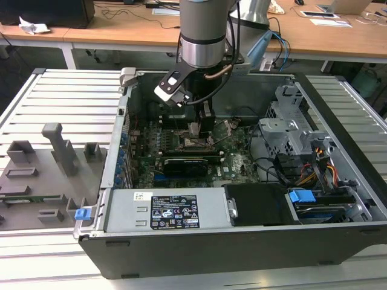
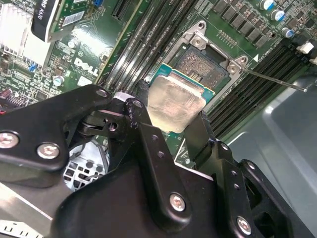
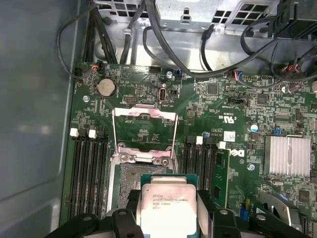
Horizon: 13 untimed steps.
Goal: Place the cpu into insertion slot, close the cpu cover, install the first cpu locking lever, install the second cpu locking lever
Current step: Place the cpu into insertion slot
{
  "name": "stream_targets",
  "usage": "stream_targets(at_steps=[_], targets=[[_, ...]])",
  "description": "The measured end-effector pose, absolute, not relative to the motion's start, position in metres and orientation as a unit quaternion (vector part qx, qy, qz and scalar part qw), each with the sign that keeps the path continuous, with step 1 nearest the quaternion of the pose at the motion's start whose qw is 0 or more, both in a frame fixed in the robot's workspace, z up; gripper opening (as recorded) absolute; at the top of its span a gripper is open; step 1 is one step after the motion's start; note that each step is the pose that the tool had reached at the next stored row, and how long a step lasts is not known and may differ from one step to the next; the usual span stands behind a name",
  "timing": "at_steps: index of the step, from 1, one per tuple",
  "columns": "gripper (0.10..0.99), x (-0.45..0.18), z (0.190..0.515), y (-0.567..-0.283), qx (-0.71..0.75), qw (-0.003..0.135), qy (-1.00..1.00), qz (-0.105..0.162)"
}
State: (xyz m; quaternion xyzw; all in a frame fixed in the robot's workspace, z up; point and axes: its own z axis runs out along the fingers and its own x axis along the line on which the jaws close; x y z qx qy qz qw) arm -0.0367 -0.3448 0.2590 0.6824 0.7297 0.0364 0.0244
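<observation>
The cpu [image 3: 166,206] is pinched by its edges between the gripper [image 2: 171,105] fingers [image 2: 142,96] — hanging just above the insertion slot [image 3: 126,183], tilted a bit, not seated yet. The cpu cover [image 3: 144,130] is flipped open beyond the slot — all on the green motherboard [image 3: 233,99] inside the PC case [image 1: 181,248].

Exterior view: high and well back, angled down across the slatted surface [image 1: 66,96] into the open computer case [image 1: 181,241]; the arm [image 1: 202,30] stands over the case's far side.
First wrist view: close above the motherboard [image 3: 223,124], facing straight down past the claw [image 3: 167,210] gripping the cpu [image 3: 166,198].
Second wrist view: nearer still, oblique, peering over the claw's black linkage.
Shared: both wrist views take in the cpu and the insertion slot [image 3: 127,182] [image 2: 205,62]; the exterior view sees the same board from afar.
</observation>
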Motion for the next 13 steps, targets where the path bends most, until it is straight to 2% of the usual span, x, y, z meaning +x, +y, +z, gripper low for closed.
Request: stream_targets(at_steps=[13], targets=[[0.537,-0.0367,0.2508,-0.3435,0.684,0.024,0.729,0.036]])
